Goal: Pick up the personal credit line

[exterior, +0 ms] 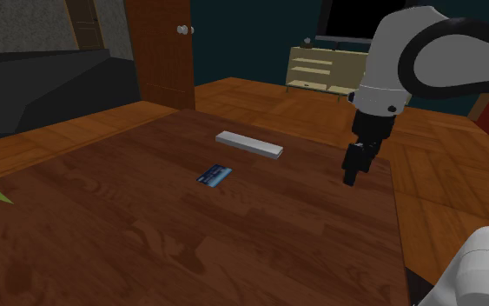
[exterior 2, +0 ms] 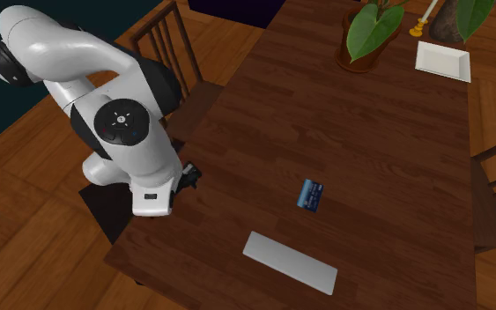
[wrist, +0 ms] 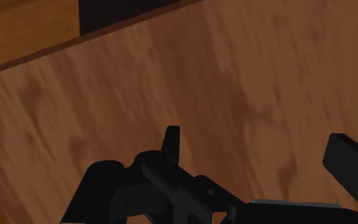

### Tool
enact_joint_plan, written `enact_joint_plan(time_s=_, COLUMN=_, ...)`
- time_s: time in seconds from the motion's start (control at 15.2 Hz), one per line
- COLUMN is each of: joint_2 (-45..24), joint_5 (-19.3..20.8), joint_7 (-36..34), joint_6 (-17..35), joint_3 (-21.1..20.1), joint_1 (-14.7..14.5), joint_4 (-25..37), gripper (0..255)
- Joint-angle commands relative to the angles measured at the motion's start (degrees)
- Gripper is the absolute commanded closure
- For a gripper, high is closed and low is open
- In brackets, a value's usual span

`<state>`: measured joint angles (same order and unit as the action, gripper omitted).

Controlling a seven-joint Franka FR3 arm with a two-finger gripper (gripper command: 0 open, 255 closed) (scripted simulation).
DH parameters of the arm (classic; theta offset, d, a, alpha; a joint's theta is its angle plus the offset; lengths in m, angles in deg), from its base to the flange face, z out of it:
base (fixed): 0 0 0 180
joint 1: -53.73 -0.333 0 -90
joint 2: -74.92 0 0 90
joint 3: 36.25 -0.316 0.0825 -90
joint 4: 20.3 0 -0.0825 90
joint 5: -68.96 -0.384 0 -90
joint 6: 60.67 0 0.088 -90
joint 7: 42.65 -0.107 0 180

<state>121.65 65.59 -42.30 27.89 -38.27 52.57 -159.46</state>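
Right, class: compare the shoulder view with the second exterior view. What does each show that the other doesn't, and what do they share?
The shoulder view adds a brown door with a round knob and a pale shelf unit behind. The second exterior view adds a white tray at the far end of the table and a wooden chair beside it. Both share the blue card, the grey bar near it, the table and the white arm.

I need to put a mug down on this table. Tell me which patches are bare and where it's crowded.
Bare: the wide stretch of table between the blue card and the potted plant. Tighter: the card and the white slab lie close but apart; the plant and white tray crowd the far end.
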Motion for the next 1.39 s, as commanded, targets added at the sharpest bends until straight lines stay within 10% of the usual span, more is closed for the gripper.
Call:
enact_joint_plan(time_s=0.0, joint_2=0.0, joint_5=0.0, joint_7=0.0, joint_6=0.0, joint_3=0.0, joint_1=0.0, joint_4=0.0, gripper=0)
enact_joint_plan(time_s=1.32, joint_2=-32.45, joint_5=-25.5, joint_7=-59.16, joint_6=0.76, joint_3=-18.65, joint_1=4.83, joint_4=27.94, gripper=0)
